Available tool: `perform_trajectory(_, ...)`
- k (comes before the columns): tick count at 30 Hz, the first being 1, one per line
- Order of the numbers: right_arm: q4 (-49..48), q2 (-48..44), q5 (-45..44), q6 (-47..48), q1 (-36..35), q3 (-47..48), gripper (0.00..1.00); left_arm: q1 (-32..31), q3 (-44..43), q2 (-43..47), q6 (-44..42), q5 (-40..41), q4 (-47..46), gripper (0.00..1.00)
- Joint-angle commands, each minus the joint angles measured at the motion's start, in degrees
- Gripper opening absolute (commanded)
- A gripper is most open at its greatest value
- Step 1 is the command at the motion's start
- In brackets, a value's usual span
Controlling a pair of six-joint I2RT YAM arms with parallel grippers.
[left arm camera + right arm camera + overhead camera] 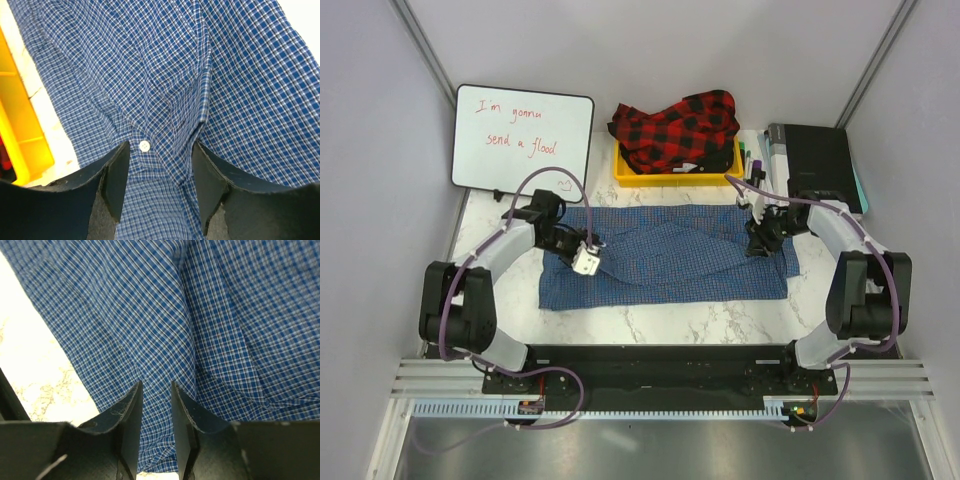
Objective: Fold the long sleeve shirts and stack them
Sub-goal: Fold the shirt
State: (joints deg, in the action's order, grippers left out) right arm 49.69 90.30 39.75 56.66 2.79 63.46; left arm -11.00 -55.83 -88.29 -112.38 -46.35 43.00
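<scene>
The blue checked shirt (670, 255) lies spread flat across the marble table, its sleeves folded in over the body. My left gripper (598, 248) is low over the shirt's left part. In its wrist view it (160, 150) is open, its fingers (117, 180) wide apart over a button placket with a white button (144, 146). My right gripper (757, 240) is over the shirt's right end, near the cloth's edge. It (156, 387) is open with a narrower gap and flat cloth (200, 315) showing between the jaws. The red-and-black plaid shirt (675, 130) is bunched in a yellow bin (625, 175).
A whiteboard (523, 137) with red writing leans at the back left. A black box (815, 165) and several pens (752, 160) sit at the back right. The yellow bin's wall (20, 135) shows at the left of the left wrist view. Bare marble (660, 320) runs along the near edge.
</scene>
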Motion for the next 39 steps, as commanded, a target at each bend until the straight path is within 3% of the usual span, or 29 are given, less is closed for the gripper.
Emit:
perform_trajectory(1,-2.23,3.65,-2.92,-3.83,0.73,1.75,0.35,0.81,2.30,4.79,-9.53,2.83,2.60,0.60)
perform_trajectory(9,-3.55,7.51,-5.56,-6.56,0.64,2.02,0.35,4.41,3.02,7.61,-1.81,2.76,5.60,0.66)
perform_trajectory(15,-5.83,10.59,-8.45,-10.16,0.64,1.58,0.34,-1.38,-1.99,1.91,16.89,6.70,5.16,0.59)
perform_trajectory(19,-7.68,12.18,-10.13,-12.36,0.82,1.66,0.32,-3.76,-5.15,-3.53,31.75,12.84,-2.38,0.56)
perform_trajectory(21,-8.73,12.62,-10.74,-13.24,0.73,2.10,0.31,-3.85,-6.82,-5.65,35.54,14.26,-3.62,0.53)
perform_trajectory(24,-8.30,12.71,-10.83,-14.04,0.64,3.16,0.33,-5.86,-7.45,-8.04,33.74,18.65,-3.63,0.52)
perform_trajectory(27,-6.63,10.69,-10.39,-14.48,0.64,4.39,0.43,-12.18,-3.41,-7.60,30.30,26.82,-3.72,0.52)
perform_trajectory(31,-4.17,5.60,-10.04,-16.32,0.90,5.88,0.47,-21.58,0.28,-8.65,33.45,33.94,-2.93,0.52)
perform_trajectory(35,-1.19,1.03,-11.18,-17.64,1.43,7.99,0.48,-27.30,-0.06,-10.23,38.45,33.00,1.80,0.52)
perform_trajectory(39,0.67,0.93,-13.20,-18.34,1.52,9.14,0.47,-33.37,-6.29,-13.30,49.94,26.84,7.26,0.51)
